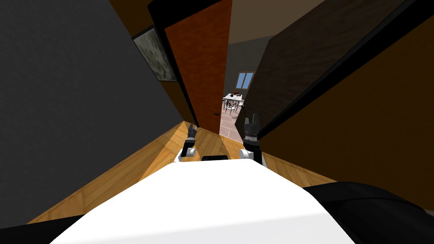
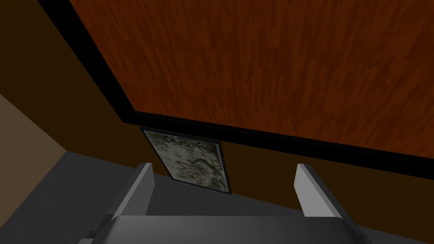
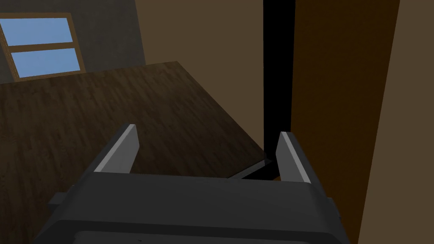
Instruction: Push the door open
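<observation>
You face a narrow hallway with a tall reddish-brown wooden door (image 1: pixel 199 67) just ahead, set in a black frame (image 2: pixel 275 139). It stands ajar: a slim gap at its right edge shows a far room with a white desk (image 1: pixel 234 97) and a blue window (image 1: pixel 245 79). A small dark handle (image 1: pixel 216 113) sits at the door's free right edge. Right of the gap rises a darker brown wood-grain panel (image 1: pixel 305 72); you cannot tell whether it is a second leaf. Left of the door a framed grey mottled picture (image 1: pixel 155 53) hangs by a dark grey wall (image 1: pixel 63 106), and a light wooden plank floor (image 1: pixel 169 148) runs toward the door. The left gripper (image 1: pixel 191 130) sits just near of the door's foot, toward its hinge side. Its jaws stand apart and empty, pointing up along the door's face, and contact cannot be confirmed. The right gripper (image 1: pixel 251 120) sits at the right of the gap, close by the dark panel, with its jaws also apart and empty. The door is probably a stiff, fairly heavy slab that swings on left-hand hinges and will not flex. It needs no grasp: press flat on its face near the handle edge, where leverage is best. The smooth face may let thin blades slide, so push squarely.
</observation>
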You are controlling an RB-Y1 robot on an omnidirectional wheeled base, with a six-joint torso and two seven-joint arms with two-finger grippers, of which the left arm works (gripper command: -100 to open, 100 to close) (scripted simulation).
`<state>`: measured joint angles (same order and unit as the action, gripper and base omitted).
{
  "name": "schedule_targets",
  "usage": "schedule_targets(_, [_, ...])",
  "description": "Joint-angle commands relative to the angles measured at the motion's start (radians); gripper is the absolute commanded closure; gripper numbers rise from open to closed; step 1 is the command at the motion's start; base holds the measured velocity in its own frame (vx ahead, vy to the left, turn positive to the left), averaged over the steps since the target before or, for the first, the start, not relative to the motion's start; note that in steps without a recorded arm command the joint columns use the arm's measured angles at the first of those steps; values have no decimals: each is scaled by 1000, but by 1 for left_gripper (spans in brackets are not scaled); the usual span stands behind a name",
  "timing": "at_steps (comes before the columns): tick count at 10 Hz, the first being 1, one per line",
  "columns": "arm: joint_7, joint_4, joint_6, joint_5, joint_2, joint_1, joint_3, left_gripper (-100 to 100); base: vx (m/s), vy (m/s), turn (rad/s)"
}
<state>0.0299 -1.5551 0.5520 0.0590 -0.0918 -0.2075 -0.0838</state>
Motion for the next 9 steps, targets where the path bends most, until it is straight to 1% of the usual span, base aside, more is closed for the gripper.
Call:
schedule_targets(1, [0,50,14,2,-1,22,-7,-100,116,-2,-72])
schedule_targets(6, [0,189,50,6,-4,79,-32,-100,99,2,-67])
schedule_targets(7, [0,189,50,6,-4,79,-32,-100,60,5,-16])
schedule_targets(9, [0,244,64,8,-4,102,-42,-100,65,5,-56])
